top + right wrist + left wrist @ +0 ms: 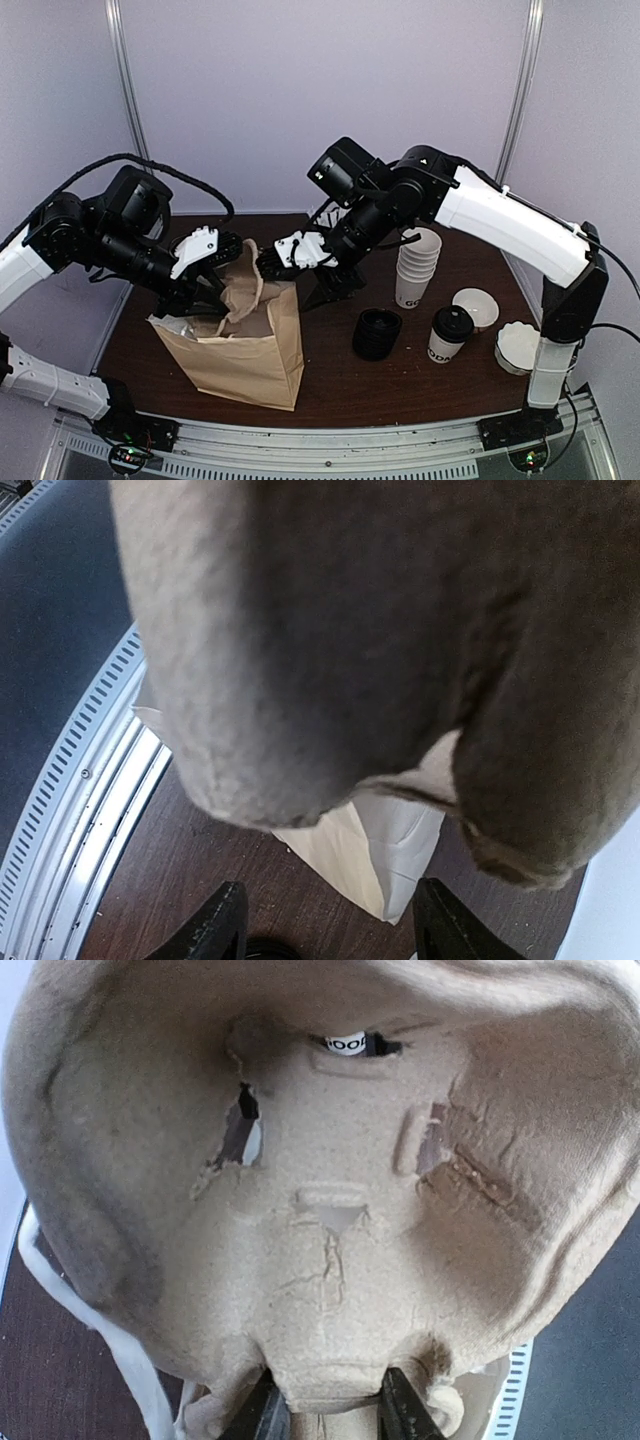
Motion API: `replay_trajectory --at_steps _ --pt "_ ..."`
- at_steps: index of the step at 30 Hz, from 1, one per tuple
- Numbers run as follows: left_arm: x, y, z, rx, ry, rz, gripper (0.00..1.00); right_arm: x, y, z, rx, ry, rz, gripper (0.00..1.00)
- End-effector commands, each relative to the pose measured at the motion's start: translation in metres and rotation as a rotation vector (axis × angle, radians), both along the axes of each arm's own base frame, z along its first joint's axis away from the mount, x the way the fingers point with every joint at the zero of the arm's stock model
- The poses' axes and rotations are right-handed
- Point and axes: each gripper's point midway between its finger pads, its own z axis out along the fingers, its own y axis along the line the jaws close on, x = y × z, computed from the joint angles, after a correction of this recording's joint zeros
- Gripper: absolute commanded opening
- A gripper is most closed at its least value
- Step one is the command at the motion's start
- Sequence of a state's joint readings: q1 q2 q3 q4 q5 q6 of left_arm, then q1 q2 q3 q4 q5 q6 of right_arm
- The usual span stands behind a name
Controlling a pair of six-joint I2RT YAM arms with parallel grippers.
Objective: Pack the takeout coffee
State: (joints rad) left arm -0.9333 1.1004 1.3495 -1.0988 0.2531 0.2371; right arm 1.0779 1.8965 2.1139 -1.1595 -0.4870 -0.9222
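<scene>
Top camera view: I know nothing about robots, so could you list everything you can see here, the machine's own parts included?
table: one, dark brown wood, under everything
paper bag: one, brown, standing open, front left
pulp cup carrier: one, tan, held over the bag's mouth
takeout coffee: one, white with a black dome lid, front right
stack of cups: one stack, white, lidless, back right
stack of lids: one, black, centre, left of the coffee
open cup: one, white, lidless, behind the coffee
round white item: one, far right; too small to identify
left arm: one, black and white, jaws clamped on the carrier's edge
right arm: one, black and white, jaws apart beside the carrier
</scene>
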Motion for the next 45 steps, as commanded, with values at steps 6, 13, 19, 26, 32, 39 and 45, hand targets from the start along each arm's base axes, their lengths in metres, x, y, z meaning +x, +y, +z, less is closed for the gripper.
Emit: replay_trajectory --at_steps 6,13,19,26,32,39,45 --pt "-0.011 0.005 0.031 -0.097 -0.065 -0.044 0.22 -0.019 0.002 0.022 0.040 0.016 0.061 0.62" --pt "-0.018 0.006 0.035 -0.127 -0.045 -0.055 0.21 -0.040 0.017 0.010 0.000 -0.009 0.158 0.68" --pt "-0.021 0.009 0.043 -0.170 -0.086 -0.066 0.21 -0.062 0.019 0.000 -0.030 0.004 0.238 0.72" --pt "-0.020 0.012 0.033 -0.128 -0.071 -0.071 0.20 -0.079 0.010 -0.010 -0.085 0.008 0.314 0.68" --pt "-0.026 0.011 0.022 -0.072 0.004 -0.108 0.21 -0.085 -0.004 -0.008 -0.121 -0.026 0.352 0.57" --pt "-0.028 0.023 -0.007 0.102 0.045 -0.152 0.22 -0.088 -0.016 -0.007 -0.151 -0.055 0.391 0.13" --pt "-0.025 0.017 -0.015 0.163 0.047 -0.224 0.23 -0.096 -0.026 -0.001 -0.150 -0.051 0.454 0.00"
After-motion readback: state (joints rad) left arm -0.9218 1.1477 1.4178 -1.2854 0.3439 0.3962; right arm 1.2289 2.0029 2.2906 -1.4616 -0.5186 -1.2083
